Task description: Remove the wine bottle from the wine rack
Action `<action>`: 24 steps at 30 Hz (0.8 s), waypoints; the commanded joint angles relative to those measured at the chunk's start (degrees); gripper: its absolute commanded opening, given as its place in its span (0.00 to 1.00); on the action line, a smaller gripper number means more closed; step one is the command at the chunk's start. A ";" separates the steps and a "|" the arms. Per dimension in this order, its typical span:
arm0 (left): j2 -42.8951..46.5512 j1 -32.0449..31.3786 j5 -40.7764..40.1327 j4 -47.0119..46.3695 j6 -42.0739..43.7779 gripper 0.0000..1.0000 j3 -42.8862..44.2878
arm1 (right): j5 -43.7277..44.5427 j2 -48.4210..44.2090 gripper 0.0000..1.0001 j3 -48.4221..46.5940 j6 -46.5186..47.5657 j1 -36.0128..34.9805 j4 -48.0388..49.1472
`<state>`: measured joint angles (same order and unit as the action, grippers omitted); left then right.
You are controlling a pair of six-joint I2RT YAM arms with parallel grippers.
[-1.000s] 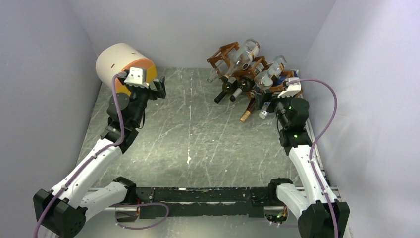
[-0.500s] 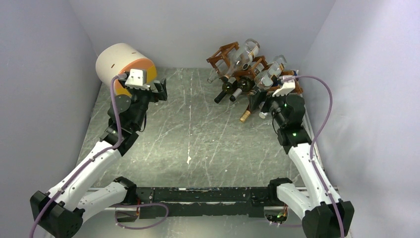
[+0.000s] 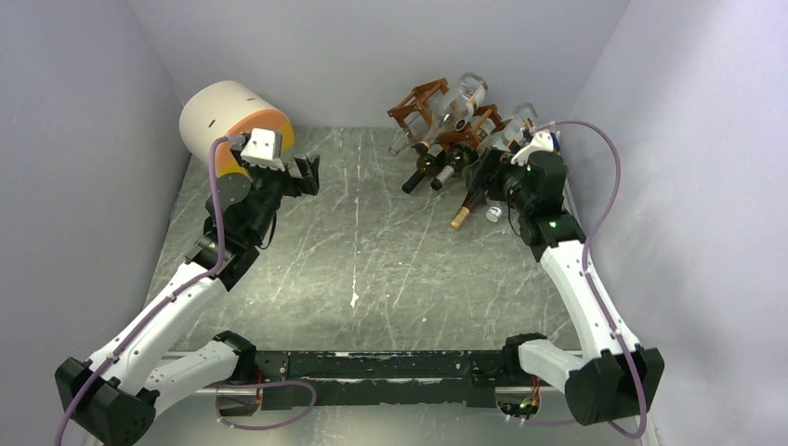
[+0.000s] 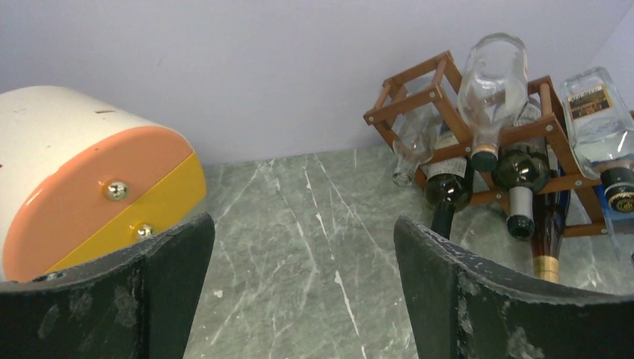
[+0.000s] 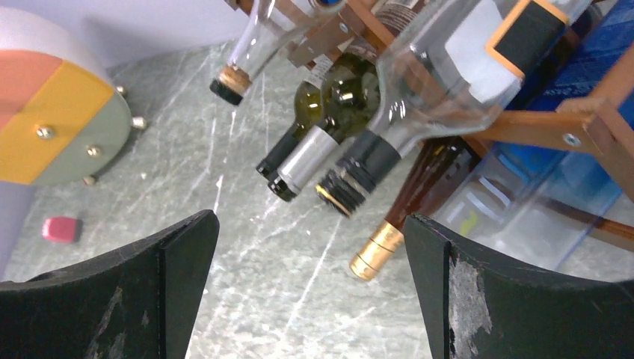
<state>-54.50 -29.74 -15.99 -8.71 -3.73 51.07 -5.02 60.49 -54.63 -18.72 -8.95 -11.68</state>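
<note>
Plainly, the right claw is the nearer one to the wine rack.
Both claws gape wide, and the left claw is well apart, toward the rack's 9 o'clock. The gold-capped wine bottle lies low in the rack, its neck pointing to 7 o'clock from overhead.

right pincer just beside the wine rack — wine bottles lie in it, necks outward.

Reddish-brown wine rack, white-and-orange cylinder, grey white-veined table, scuffed black fingers, pink block
</note>
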 commanded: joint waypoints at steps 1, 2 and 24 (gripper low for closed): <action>-1.46 -0.34 4.11 1.75 0.41 0.93 2.48 | -0.33 6.30 1.00 -6.86 -6.37 -0.72 -1.11; -1.67 -0.32 4.31 1.95 0.39 0.93 2.61 | 0.90 7.81 1.00 -7.87 -8.04 -0.87 -1.42; -1.11 -0.65 3.06 1.73 2.49 0.93 1.93 | 15.71 22.92 0.75 -11.51 -25.18 -0.48 0.94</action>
<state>-56.55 -30.04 -13.23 -6.57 -2.13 51.51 8.60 82.26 -67.11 -41.25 -9.65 -15.59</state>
